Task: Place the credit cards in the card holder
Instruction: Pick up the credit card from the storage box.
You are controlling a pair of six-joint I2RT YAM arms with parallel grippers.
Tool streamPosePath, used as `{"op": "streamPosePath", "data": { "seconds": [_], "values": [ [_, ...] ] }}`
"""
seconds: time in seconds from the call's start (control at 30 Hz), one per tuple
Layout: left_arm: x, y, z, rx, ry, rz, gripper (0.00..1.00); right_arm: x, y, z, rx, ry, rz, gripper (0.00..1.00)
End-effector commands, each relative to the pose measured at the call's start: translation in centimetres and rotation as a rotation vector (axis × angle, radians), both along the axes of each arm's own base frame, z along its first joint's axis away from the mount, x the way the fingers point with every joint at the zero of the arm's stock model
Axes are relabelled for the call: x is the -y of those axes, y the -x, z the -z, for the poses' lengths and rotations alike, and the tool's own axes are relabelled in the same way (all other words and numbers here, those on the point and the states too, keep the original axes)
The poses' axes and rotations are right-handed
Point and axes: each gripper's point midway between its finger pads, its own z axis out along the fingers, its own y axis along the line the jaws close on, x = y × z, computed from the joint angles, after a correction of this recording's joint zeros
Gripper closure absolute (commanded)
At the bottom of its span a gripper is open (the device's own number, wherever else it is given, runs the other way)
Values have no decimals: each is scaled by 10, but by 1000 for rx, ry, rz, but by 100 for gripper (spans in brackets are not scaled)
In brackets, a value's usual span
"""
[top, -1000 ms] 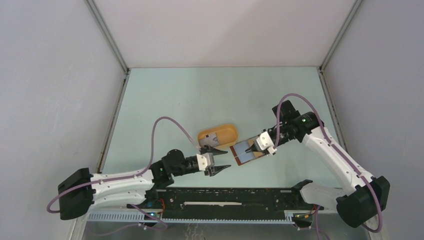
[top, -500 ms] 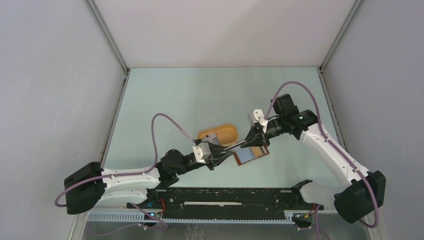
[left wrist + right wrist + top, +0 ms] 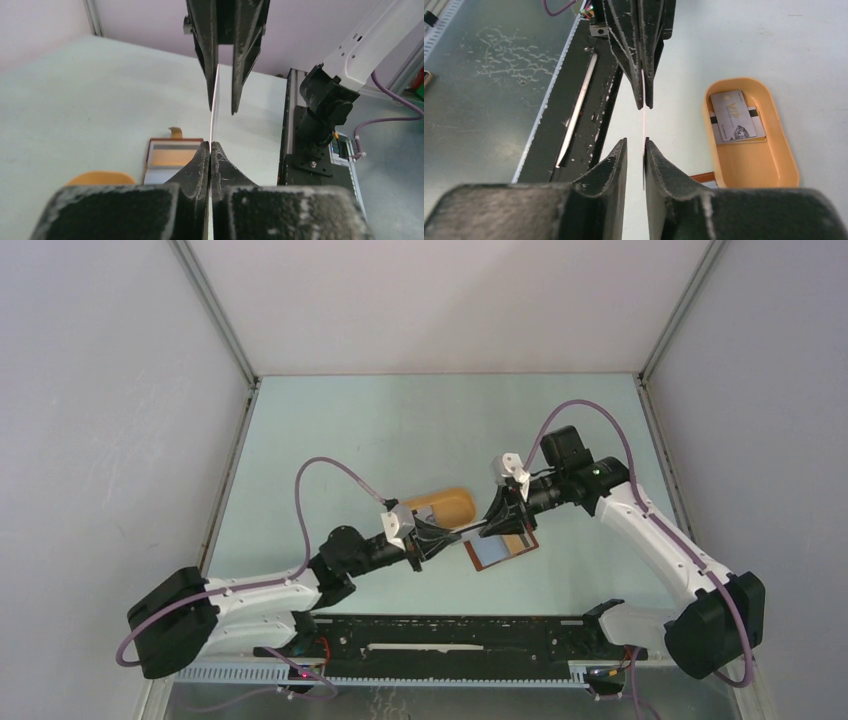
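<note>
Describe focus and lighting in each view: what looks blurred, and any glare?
Left wrist: left fingers soft around the credit card, card holder sharper. Right wrist: right fingers blurred, VIP card in the tray crisp. Top external: even light, no glare.

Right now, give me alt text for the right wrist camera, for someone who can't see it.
A thin credit card, seen edge-on, is pinched by the left gripper at the top; its near end sits between the slightly parted fingers of the right gripper. To the right, an orange tray holds more cards.
</note>
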Motion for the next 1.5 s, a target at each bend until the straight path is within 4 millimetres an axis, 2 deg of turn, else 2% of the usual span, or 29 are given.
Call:
{"op": "streamPosePath", "data": {
  "seconds": [0.0,0.1,0.13,0.23,0.37,0.57,0.77,0.9,1.0,1.07,1.1,1.2,1.37,1.47],
  "values": [
    [4,-3,3,-91,-42,60,100,1,0,2,-35,16,5,65],
    [4,-2,15,-128,-127,92,100,2,-4,4,-71,59,23,43],
    [4,-1,19,-139,-156,104,100,3,-5,4,-87,76,29,40],
    [2,1,29,-165,-235,145,100,4,-8,4,-134,118,32,38],
    [0,2,31,-190,-296,182,100,3,-7,9,-179,158,19,38],
    [4,1,31,-223,-316,232,100,-7,-2,31,-139,280,1,40],
    [4,-3,33,-251,-324,231,100,-9,-3,42,-126,335,1,59],
    [2,-5,31,-260,-317,225,100,-10,-2,52,-125,383,1,78],
    [2,-7,29,-264,-308,217,100,-11,-2,56,-142,395,1,97],
    [1,-8,29,-271,-297,210,100,-12,0,57,-158,399,-2,100],
    [1,-10,28,-279,-288,198,97,-12,1,57,-167,402,-2,100],
    [-5,-19,30,-304,-258,122,79,-9,0,59,-211,410,16,100],
    [-26,-33,35,-317,-155,-46,32,4,-16,64,-323,405,134,100],
    [-36,-35,44,-345,-106,-105,20,19,-35,69,-392,393,273,100]
  ]
}}
